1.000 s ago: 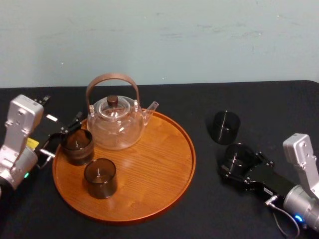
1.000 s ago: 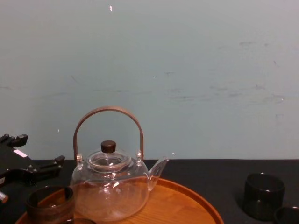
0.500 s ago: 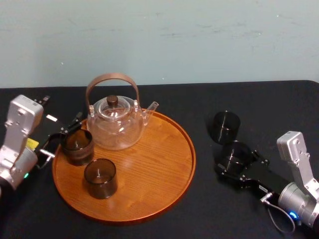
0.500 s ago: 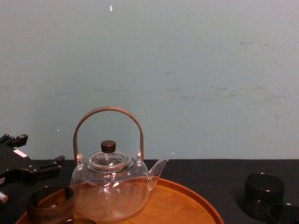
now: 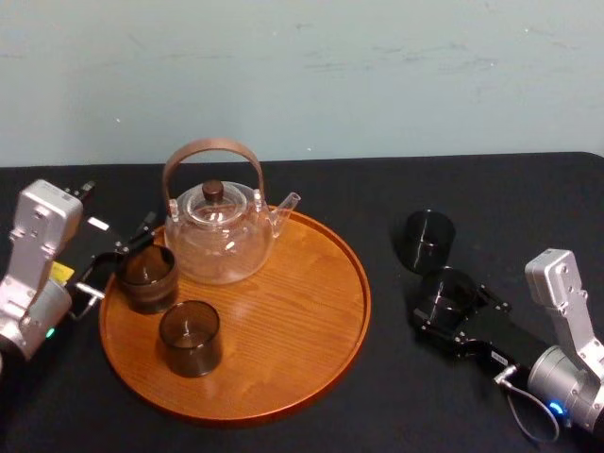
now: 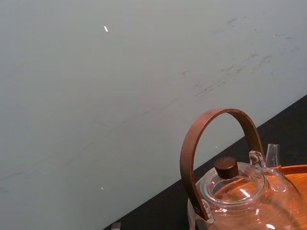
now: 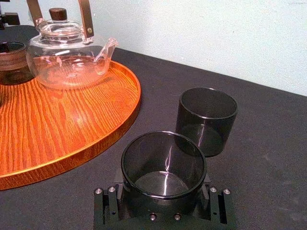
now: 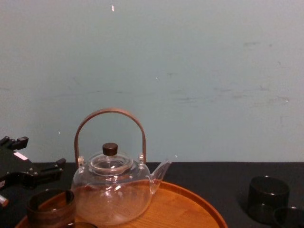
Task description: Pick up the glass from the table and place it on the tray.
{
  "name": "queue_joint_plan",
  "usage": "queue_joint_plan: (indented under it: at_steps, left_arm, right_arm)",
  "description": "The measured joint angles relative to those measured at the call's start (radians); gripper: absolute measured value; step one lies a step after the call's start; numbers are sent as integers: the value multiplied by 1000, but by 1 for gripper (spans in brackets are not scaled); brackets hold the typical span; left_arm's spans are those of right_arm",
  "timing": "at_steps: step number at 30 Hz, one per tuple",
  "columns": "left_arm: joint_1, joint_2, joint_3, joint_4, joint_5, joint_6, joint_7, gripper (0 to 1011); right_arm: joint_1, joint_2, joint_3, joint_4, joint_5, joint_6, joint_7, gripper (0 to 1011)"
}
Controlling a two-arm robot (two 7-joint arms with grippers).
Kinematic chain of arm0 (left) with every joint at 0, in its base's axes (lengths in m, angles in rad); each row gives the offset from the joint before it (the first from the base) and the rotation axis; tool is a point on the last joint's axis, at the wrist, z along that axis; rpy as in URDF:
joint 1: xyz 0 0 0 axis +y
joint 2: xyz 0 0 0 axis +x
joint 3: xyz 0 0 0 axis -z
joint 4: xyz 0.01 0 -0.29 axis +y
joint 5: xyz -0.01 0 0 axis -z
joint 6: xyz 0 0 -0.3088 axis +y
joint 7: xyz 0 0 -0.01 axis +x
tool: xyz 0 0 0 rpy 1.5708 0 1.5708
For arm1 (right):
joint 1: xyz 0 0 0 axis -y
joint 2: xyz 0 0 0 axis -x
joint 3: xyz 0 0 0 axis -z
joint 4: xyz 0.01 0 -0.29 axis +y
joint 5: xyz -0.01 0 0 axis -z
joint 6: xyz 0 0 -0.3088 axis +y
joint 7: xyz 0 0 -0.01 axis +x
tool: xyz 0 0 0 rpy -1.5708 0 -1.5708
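Smoky glass (image 7: 163, 165) sits clasped in right end effector (image 5: 444, 300), fingers hidden

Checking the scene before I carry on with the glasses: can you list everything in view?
table: one, black, across the view.
wall: one, pale blue-green, behind the table.
tray: one, orange-brown wood, round, left of centre.
teapot: one, clear glass with brown handle and knob, at the tray's far side.
tray glasses: two, dark brown; one by the left rim, one nearer the robot.
table glasses: two, dark, right of the tray; far one stands free, near one closer to the robot.
left gripper: one, black, open, beside the left tray glass.
right gripper: one, black, at the near table glass.
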Motion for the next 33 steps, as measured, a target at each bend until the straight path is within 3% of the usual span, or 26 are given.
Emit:
queue_joint_plan:
  at_steps: [11,20,27,33]
  left_arm:
    - [0,0,0,0,0,0,0,1001]
    - [0,0,0,0,0,0,0,1001]
    - [0,0,0,0,0,0,0,1001]
    - [0,0,0,0,0,0,0,1001]
  right_arm:
    - [-1,2,1,-3,1,0,3,904]
    - [-15,22,9,-80,-1,6,31,904]
    - [-26,31,-17,-144,-15,4,57,905]
    - [-14,23,-65,-167,-31,2,81,905]
